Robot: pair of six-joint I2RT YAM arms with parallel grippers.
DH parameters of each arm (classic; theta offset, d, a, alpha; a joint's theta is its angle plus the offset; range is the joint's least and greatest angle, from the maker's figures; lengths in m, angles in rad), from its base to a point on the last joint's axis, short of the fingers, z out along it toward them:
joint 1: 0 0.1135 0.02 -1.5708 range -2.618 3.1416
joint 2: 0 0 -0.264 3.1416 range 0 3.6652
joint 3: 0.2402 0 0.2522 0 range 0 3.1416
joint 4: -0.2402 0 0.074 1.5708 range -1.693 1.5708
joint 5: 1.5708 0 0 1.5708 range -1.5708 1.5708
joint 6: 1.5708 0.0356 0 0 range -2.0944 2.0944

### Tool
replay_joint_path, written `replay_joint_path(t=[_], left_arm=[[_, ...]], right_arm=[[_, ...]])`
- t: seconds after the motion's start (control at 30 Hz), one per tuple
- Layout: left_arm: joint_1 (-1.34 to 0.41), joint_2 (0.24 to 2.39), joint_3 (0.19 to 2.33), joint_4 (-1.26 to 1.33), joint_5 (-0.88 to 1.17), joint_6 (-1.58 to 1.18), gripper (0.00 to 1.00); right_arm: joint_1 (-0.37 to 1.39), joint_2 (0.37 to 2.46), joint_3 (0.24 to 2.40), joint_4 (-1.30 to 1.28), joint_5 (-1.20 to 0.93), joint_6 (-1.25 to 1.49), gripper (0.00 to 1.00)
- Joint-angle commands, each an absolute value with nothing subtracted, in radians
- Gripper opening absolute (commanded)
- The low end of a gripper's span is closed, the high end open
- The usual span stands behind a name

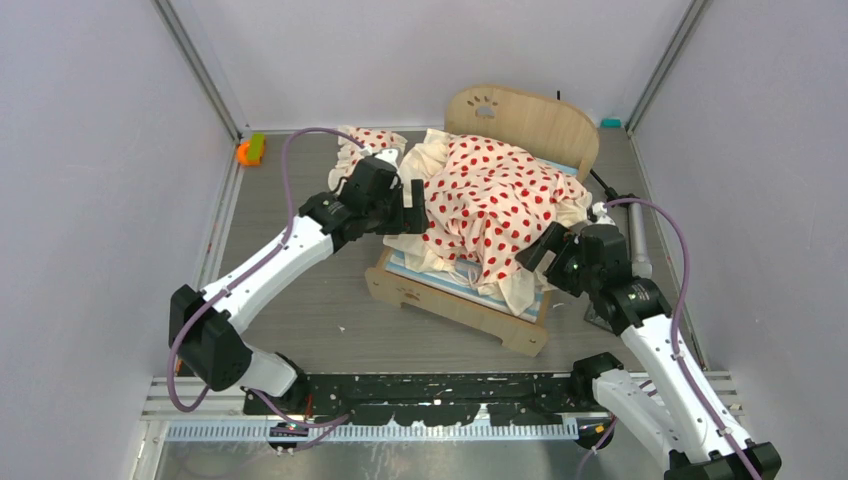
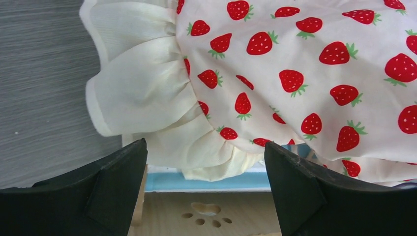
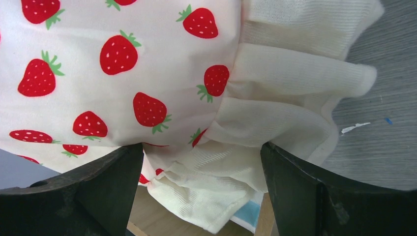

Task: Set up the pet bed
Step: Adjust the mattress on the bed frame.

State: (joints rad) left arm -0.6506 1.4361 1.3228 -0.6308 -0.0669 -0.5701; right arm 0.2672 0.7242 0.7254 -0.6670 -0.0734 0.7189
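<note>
1. The pet bed point(image 1: 455, 305) sits mid-desk point(image 1: 290, 260) at an angle, with its tall end board toward the upper right of the top view.
2. A strawberry-print blanket point(image 1: 490, 195) lies heaped on it, bunched toward the centre. Its cream ruffle spills over the lower edge, and a strip of the striped mattress point(image 1: 445, 283) shows bare beside the low end board.
3. My left gripper point(image 1: 410, 205) is at the bed's left side. Its jaws are wide apart and hold nothing.
4. In the left wrist view the ruffle point(image 2: 142, 93) lies just past that gripper's fingertips point(image 2: 123, 162). The blue mattress edge and a wooden board with a paw cut-out point(image 2: 206, 211) show below.
5. My right gripper point(image 1: 542, 250) is at the bed's lower right corner. It is spread as wide as it goes and has nothing clamped. In its wrist view folds of the ruffle hang between and beyond the fingers point(image 3: 290, 167).
6. I judge the step in hand to be spreading the blanket, with 2 grippers posed on opposite sides to take its edge.
7. Next, each gripper needs to close on the ruffled hem alone, clear of mattress and wood. Then both should draw outward evenly so the cloth lies flat.
8. A smaller strawberry piece point(image 1: 372, 140) sits at the bed's upper left. I cannot tell whether it is a pillow.
</note>
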Motion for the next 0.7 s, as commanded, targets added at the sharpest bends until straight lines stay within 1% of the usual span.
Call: replay_joint_path(t=[0.0,0.23,0.3,0.4,0.47,0.5,0.57,0.63,0.67], left_arm=[[-0.652,1.427,1.279,-0.490,-0.026,-0.629,0.91],[-0.653,1.531,1.227,-0.414,-0.004,-0.703,0.87],[-0.655,1.549,1.211,-0.374,0.037,-0.727,0.86],[-0.665,1.578,1.212,-0.346,0.036,-0.742,0.85],[-0.667,1.599,1.217,-0.335,0.037,-0.754,0.82],[-0.667,1.608,1.219,-0.327,0.041,-0.761,0.80],[-0.668,1.620,1.220,-0.313,0.051,-0.767,0.64],[-0.668,1.621,1.220,-0.309,0.054,-0.770,0.52],[-0.668,1.617,1.220,-0.309,0.049,-0.769,0.43]], right_arm=[[0.267,0.737,0.714,-0.509,-0.038,0.787,0.93],[0.267,0.756,0.678,-0.441,-0.003,0.831,0.93],[0.267,0.763,0.673,-0.430,-0.003,0.834,0.92],[0.267,0.773,0.669,-0.426,0.027,0.836,0.90],[0.267,0.775,0.661,-0.417,0.035,0.841,0.86],[0.267,0.775,0.657,-0.409,0.034,0.844,0.82],[0.267,0.777,0.654,-0.403,0.037,0.847,0.73],[0.267,0.779,0.660,-0.409,0.044,0.846,0.61],[0.267,0.779,0.667,-0.416,0.050,0.840,0.56]])
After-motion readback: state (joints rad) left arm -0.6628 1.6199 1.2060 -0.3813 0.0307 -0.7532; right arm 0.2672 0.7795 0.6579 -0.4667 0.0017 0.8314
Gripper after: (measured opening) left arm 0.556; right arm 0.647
